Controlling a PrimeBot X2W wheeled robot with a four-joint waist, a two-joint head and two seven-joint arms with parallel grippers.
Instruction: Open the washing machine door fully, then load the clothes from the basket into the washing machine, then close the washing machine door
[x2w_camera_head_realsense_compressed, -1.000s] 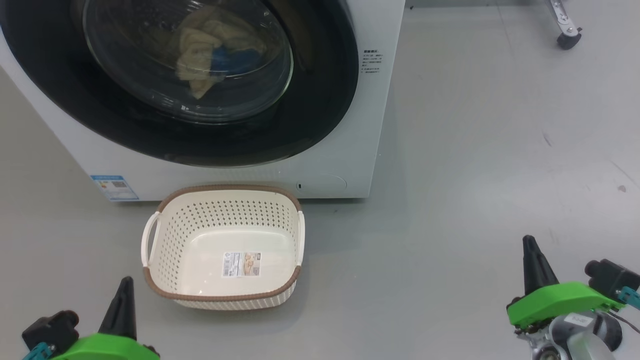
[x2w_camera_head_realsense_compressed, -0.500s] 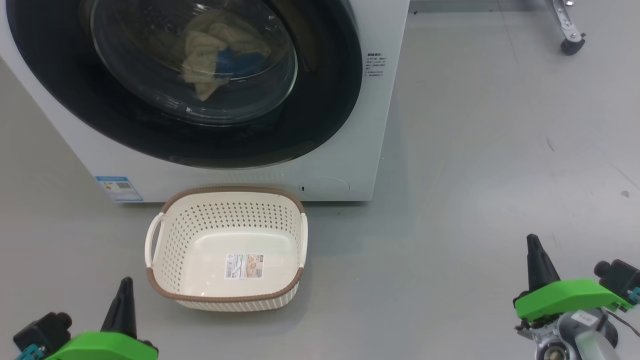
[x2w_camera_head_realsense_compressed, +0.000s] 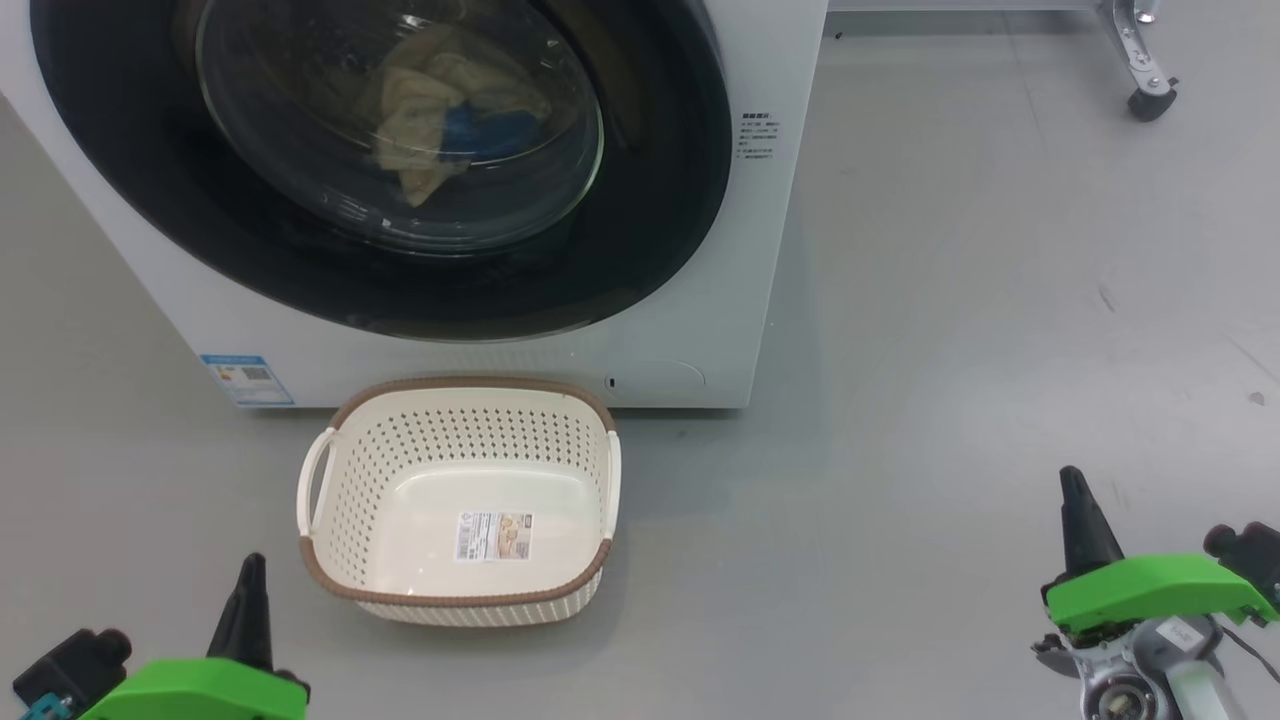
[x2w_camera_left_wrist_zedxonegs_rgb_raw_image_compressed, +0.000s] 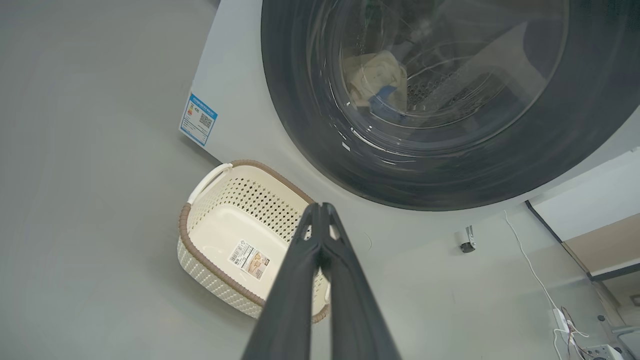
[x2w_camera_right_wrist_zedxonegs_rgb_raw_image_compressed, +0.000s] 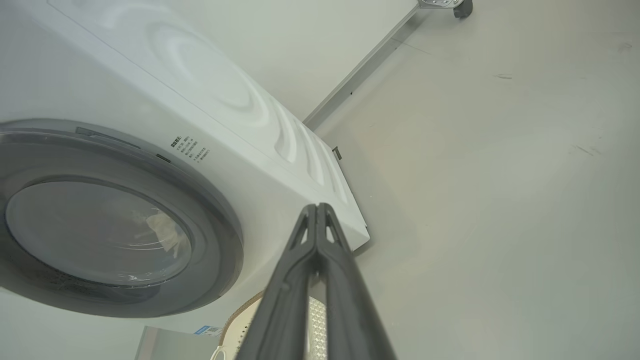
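The washing machine door (x2w_camera_head_realsense_compressed: 640, 220): black rim, clear glass, shut on the washing machine (x2w_camera_head_realsense_compressed: 480, 362).
I see clothes (x2w_camera_head_realsense_compressed: 430, 140) behind it (yellow, blue), the basket (x2w_camera_head_realsense_compressed: 470, 440) on the floor in front; left gripper (x2w_camera_left_wrist_zedxonegs_rgb_raw_image_compressed: 320, 206) and right gripper (x2w_camera_right_wrist_zedxonegs_rgb_raw_image_compressed: 317, 205) pinched closed, empty.

- Bright, even light; a soft shadow lies right of the basket (x2w_camera_head_realsense_compressed: 455, 601) on the floor (x2w_camera_head_realsense_compressed: 950, 300).
- Pale glare streaks the door (x2w_camera_head_realsense_compressed: 420, 230) glass.
- Wrist views bend at the edges.
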